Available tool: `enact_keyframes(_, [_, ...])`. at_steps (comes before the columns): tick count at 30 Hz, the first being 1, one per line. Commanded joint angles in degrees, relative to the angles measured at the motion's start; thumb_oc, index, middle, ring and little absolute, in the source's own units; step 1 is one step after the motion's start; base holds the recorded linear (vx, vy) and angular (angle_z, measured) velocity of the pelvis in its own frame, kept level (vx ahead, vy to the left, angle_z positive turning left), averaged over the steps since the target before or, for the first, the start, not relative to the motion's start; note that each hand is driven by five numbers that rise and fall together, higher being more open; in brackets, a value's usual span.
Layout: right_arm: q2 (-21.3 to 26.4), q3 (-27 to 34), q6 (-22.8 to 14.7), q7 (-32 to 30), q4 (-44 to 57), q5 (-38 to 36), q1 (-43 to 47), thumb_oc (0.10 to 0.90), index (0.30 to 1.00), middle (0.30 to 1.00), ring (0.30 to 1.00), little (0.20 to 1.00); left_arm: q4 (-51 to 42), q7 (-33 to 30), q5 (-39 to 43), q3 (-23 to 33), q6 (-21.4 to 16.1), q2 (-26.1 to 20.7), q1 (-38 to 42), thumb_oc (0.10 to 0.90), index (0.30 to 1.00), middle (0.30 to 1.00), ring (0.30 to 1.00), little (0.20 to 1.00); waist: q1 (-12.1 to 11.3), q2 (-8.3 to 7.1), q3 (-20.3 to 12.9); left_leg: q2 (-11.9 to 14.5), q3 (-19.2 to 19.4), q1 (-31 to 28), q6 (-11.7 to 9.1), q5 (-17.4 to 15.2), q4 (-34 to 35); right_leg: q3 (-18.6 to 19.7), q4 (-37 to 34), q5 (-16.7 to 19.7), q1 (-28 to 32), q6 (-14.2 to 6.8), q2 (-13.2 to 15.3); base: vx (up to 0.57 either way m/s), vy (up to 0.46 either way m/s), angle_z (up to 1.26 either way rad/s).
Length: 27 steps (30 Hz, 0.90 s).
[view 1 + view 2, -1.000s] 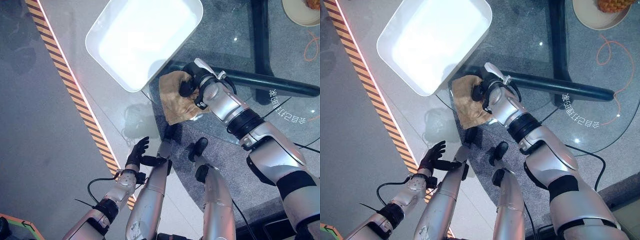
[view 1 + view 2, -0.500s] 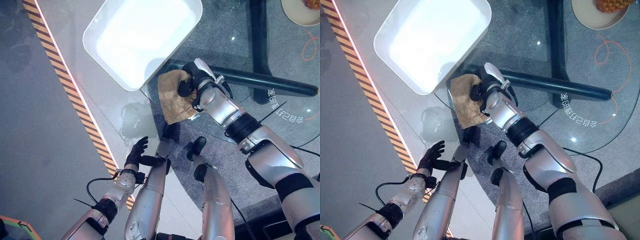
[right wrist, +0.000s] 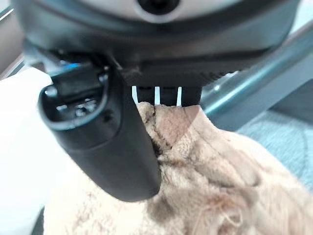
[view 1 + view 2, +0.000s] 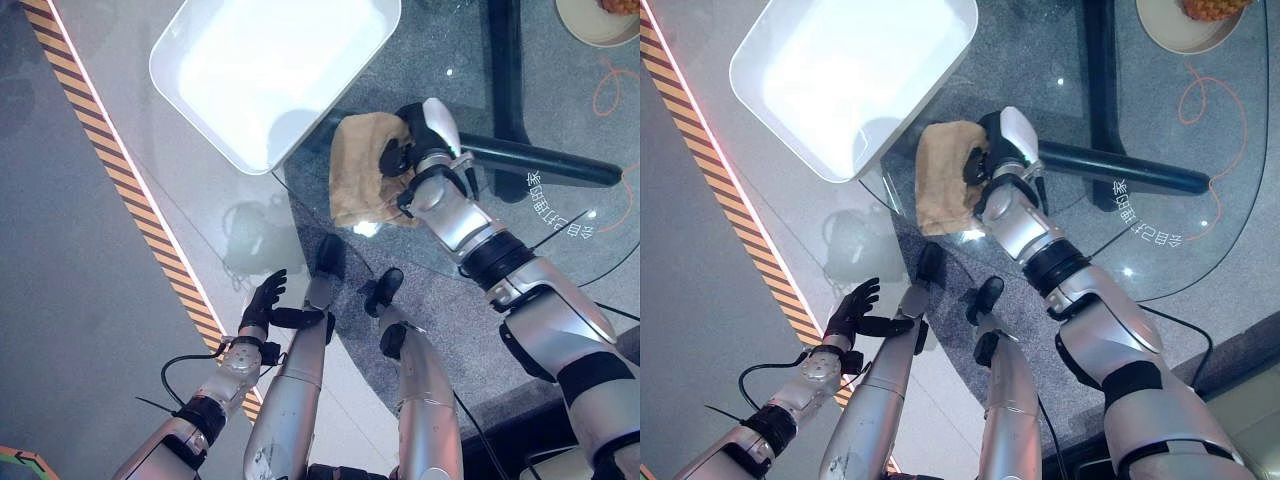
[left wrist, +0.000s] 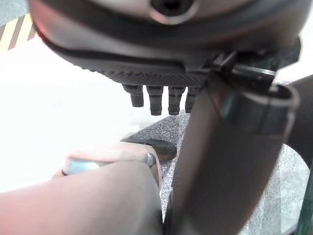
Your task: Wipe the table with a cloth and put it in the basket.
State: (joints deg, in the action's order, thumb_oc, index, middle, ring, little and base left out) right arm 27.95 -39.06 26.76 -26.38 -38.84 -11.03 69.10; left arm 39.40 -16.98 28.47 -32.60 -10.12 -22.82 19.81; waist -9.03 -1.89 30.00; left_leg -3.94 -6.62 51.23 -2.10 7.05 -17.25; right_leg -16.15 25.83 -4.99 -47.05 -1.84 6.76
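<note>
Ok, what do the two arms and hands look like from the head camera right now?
Both arms are silver-grey with black bands at the joints. Each ends in a dark hand: the left hand is all black, while the right hand has a white cover on its back.

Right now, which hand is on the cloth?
The right hand, curled on the tan cloth on the glass table; the left hand hangs open, off the table.

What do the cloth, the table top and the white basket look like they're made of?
Cloth: tan, fuzzy fabric, probably terry or microfibre, judging by the nap in the right wrist view.
Table top: clear glass; the floor and a dark frame bar show through, with glints.
Basket: smooth white, likely plastic, with rounded corners.
</note>
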Motion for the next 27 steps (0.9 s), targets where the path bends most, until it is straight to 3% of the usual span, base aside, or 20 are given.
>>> enact_keyframes(1, [11.1, 2.2, -0.4, -7.6, -3.3, 0.5, 1.4, 0.100, 0.300, 0.300, 0.300, 0.200, -1.1, 0.1, 1.2, 1.2, -2.4, -1.2, -7.1, 0.800, 0.900, 0.900, 0.900, 0.900, -0.3, 2.58, -0.2, 0.0, 5.3, -3.3, 3.5, -11.2, -4.5, 4.6, -4.8, 7.0, -0.2, -5.0, -1.3, 0.00, -0.028, -0.07])
enact_keyframes(7, [15.1, 2.7, -1.7, -8.0, -6.4, -1.5, 1.5, 0.100, 0.300, 0.300, 0.300, 0.200, -0.9, 0.9, 1.4, 1.6, -3.4, -2.4, -8.3, 0.800, 0.900, 0.900, 0.900, 0.900, 0.1, 2.70, -0.2, 0.2, 5.7, -3.7, 3.5, -11.5, -4.4, 4.8, -4.9, 6.9, 0.0, -4.9, -1.4, 0.00, -0.033, -0.08])
enact_keyframes(19, [18.5, 4.9, -2.2, -9.4, -8.7, -4.2, -0.8, 0.100, 0.300, 0.300, 0.300, 0.200, -1.1, 1.4, 1.4, 1.8, -4.1, -3.3, -9.5, 0.800, 0.900, 0.900, 0.900, 0.900, 0.9, 3.04, -0.2, 0.3, 6.4, -4.0, 3.6, -11.9, -4.2, 5.2, -5.2, 6.6, 0.0, -4.6, -1.6, 0.00, -0.024, -0.04])
enact_keyframes(27, [20.9, 8.9, -4.0, -15.9, -10.4, -8.6, -3.5, 0.100, 0.300, 0.300, 0.300, 0.200, -1.4, 1.4, 1.3, 2.0, -4.7, -3.7, -10.7, 0.800, 0.900, 0.900, 0.900, 0.900, 1.6, 2.93, -0.2, 0.6, 7.0, -4.9, 3.5, -12.2, -3.8, 5.7, -5.5, 6.2, 0.8, -4.3, -2.0, 0.00, -0.027, -0.05])
